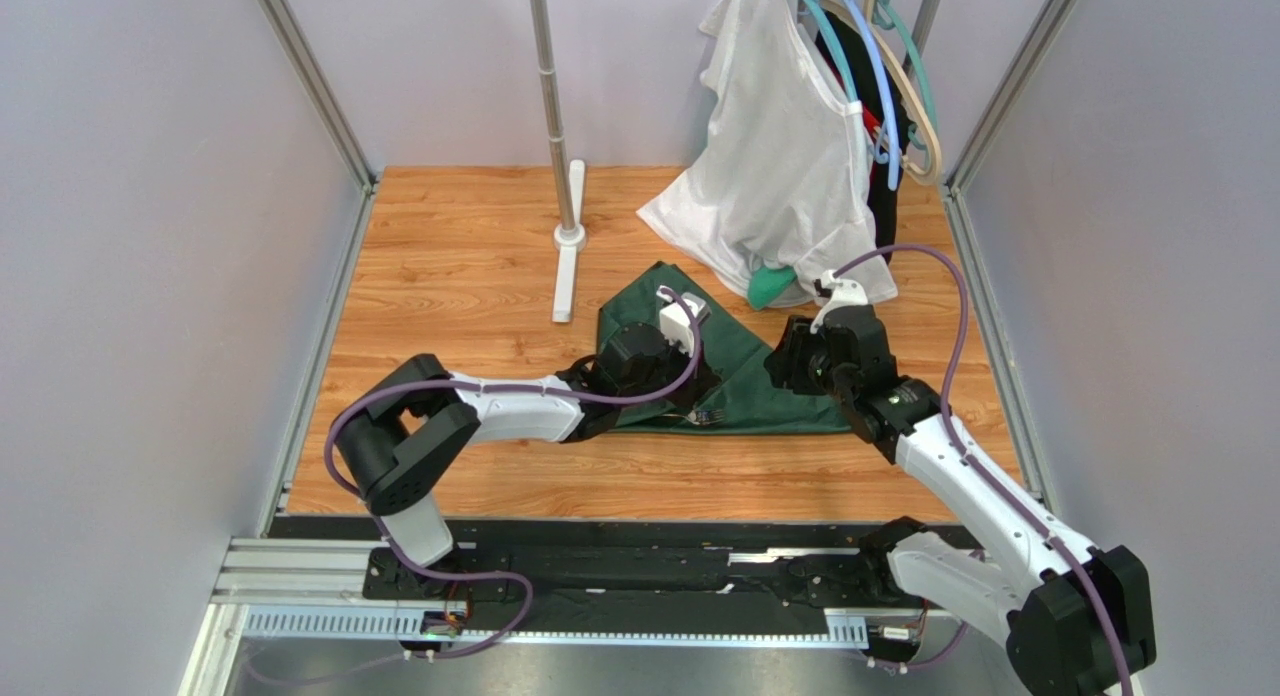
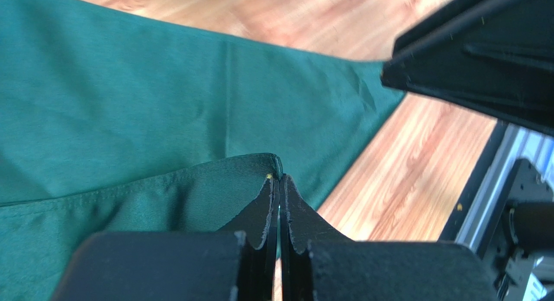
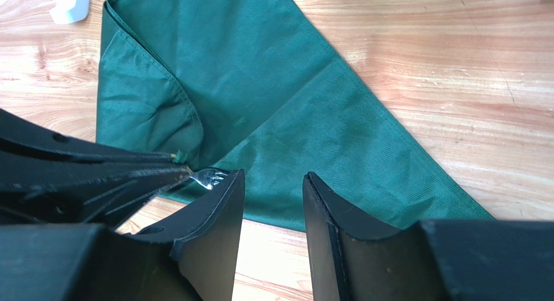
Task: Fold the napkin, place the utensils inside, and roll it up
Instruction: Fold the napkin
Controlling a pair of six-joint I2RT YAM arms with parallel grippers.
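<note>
Tabletop (image 1: 451, 261): light wood-grain boards in a warm orange tone, the grain running left to right
Walls (image 1: 135, 276): plain pale grey panels on the left, the right and at the back
Frame: aluminium posts (image 1: 310, 74) slanting up where the panels meet
Pole (image 1: 550, 96): upright metal tube at the back, on a narrow white base (image 1: 565, 284) that lies on the wood
Hangers (image 1: 887, 81): a bunch at back right, pale blue, teal and tan, carrying a white garment (image 1: 774, 171) whose hem reaches the wood
Near edge: black and silver rail (image 1: 286, 588)
Light: even and soft, faint shadows only
</note>
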